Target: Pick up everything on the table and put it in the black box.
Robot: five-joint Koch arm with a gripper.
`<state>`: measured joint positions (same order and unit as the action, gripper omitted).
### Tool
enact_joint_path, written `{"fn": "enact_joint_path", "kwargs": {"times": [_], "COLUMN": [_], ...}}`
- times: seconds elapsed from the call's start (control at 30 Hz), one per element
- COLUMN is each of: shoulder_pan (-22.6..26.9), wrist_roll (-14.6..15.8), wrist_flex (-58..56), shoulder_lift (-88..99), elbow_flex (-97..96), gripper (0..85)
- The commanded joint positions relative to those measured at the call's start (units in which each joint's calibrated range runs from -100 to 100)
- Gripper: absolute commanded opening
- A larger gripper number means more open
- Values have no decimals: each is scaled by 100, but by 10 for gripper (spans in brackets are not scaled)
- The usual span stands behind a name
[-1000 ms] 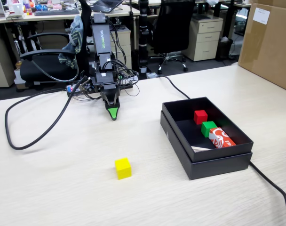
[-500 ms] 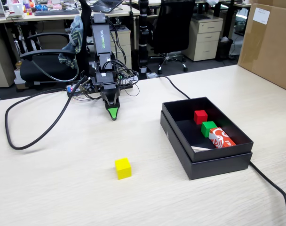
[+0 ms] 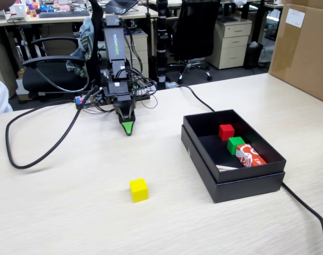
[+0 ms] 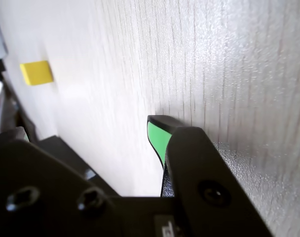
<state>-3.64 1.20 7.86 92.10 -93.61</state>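
A small plain yellow cube (image 3: 139, 189) is seen nearest the front edge of the table (image 3: 55, 212), alone on the smooth, pale wood-grain surface and well apart from everything else. Toward the right edge, the black box (image 3: 204, 159) is set in its matching lid, matte and shallow, with low walls; inside it a red cube (image 3: 226, 132), a green cube (image 3: 236, 144) and a red-and-white printed packet (image 3: 250, 155) are held, the packet's print being too small to read. A black cable (image 3: 305, 204) is run past the box and is cut off at the lower right corner. Further back, the gripper (image 3: 128, 127) is held tip-down close to the tabletop, empty; only one green tip is shown in either view, so whether the jaws are parted cannot be told. In the wrist view the cube (image 4: 36, 72) is caught small and blurred. A brown cardboard carton (image 3: 305, 48) is partly cropped at the far right corner.
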Motion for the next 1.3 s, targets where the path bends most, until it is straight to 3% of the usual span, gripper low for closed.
{"fn": "enact_joint_path", "kwargs": {"times": [0.0,0.33,0.57,1.0,1.27], "shoulder_pan": [-5,10,-5,-44,-39], "wrist_roll": [-10,54,24,-327,-332], "wrist_flex": [-1015,-3814,-5922,-6371,-6414], "shoulder_lift": [-37,-909,-3697,-9939,-11224], "elbow_flex": [648,4293,7956,12906,13377], "gripper": [476,477,473,475,475]}}
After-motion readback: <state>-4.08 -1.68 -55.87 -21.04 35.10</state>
